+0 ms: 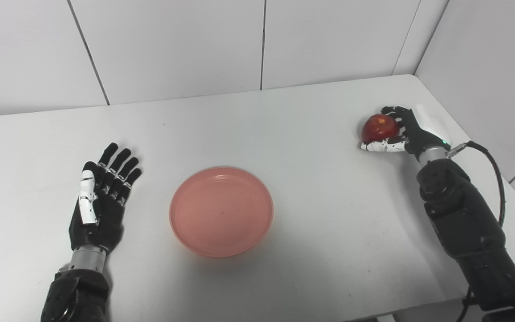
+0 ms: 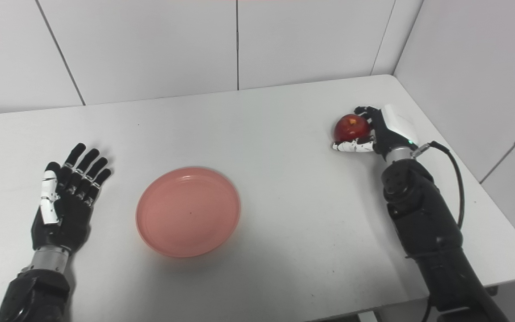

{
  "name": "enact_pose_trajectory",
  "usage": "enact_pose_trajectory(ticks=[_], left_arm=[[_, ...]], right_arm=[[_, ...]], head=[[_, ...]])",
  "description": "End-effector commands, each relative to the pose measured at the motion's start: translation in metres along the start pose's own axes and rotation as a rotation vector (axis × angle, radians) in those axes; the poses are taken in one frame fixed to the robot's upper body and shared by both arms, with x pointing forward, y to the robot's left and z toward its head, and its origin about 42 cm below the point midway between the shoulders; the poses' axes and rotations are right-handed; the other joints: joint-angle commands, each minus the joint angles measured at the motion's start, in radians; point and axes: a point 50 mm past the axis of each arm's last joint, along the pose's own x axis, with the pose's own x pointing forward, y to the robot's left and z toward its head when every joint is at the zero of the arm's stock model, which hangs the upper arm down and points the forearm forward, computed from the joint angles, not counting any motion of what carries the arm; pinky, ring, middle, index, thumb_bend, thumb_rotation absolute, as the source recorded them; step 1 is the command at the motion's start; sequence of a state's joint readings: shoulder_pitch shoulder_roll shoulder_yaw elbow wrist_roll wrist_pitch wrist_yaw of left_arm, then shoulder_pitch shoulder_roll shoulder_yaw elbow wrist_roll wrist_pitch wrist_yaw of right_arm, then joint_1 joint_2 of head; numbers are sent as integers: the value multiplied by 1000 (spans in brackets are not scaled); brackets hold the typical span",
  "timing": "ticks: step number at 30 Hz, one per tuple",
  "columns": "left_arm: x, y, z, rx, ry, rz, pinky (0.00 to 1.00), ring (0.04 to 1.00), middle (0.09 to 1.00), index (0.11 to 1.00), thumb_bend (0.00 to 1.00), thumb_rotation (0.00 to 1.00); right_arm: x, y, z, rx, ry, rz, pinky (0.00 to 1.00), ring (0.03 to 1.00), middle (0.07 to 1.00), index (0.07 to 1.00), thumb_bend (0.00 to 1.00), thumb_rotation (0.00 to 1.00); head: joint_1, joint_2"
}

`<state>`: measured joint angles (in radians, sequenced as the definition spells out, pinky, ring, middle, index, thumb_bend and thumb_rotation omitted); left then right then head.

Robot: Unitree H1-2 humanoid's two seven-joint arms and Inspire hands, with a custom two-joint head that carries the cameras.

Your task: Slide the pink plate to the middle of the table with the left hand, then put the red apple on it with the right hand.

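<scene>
The round, shallow pink plastic plate (image 1: 221,211) sits empty near the middle of the white counter (image 1: 284,134). The left robot hand (image 1: 101,201) lies beside it, apart from its rim, fingers spread, holding nothing. At the far right, the right robot hand (image 1: 403,129) is closed around the glossy red apple (image 1: 379,128), well apart from the plate.

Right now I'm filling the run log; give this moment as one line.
left hand: open, flat on table | round pink plate: mid-table, empty | right hand: shut on red apple, far right
</scene>
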<state>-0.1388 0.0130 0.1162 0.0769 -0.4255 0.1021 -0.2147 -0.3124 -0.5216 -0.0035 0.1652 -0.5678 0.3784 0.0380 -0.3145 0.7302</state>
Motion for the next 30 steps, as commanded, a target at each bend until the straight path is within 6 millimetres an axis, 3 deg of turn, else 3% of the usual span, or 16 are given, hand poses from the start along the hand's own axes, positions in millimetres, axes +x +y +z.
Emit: enact_pose_trajectory(ticks=[1,8,13,23,30], left_arm=[[-7,3,-8,-10,33,10,893,874,874,867,402,1000],[-7,3,-8,-9,33,11,892,874,876,870,410,1000],[-7,3,-8,-4,31,9,896,875,876,871,408,1000],[-7,3,-8,0,29,6,902,878,877,870,409,1000],[-8,4,-10,1,34,7,899,879,875,867,412,1000]], right_arm=[[12,-24,17,-9,-89,-92,554,613,663,683,824,310],[17,-21,11,-31,-98,-111,484,555,607,590,720,253],[18,-20,8,-27,-96,-117,412,487,541,546,669,150],[11,-22,16,-14,-144,-149,418,499,550,554,636,155],[6,-29,27,26,-182,-172,420,500,547,547,622,103]], head=[[1,1],[4,1],[8,0],[13,1],[14,0]])
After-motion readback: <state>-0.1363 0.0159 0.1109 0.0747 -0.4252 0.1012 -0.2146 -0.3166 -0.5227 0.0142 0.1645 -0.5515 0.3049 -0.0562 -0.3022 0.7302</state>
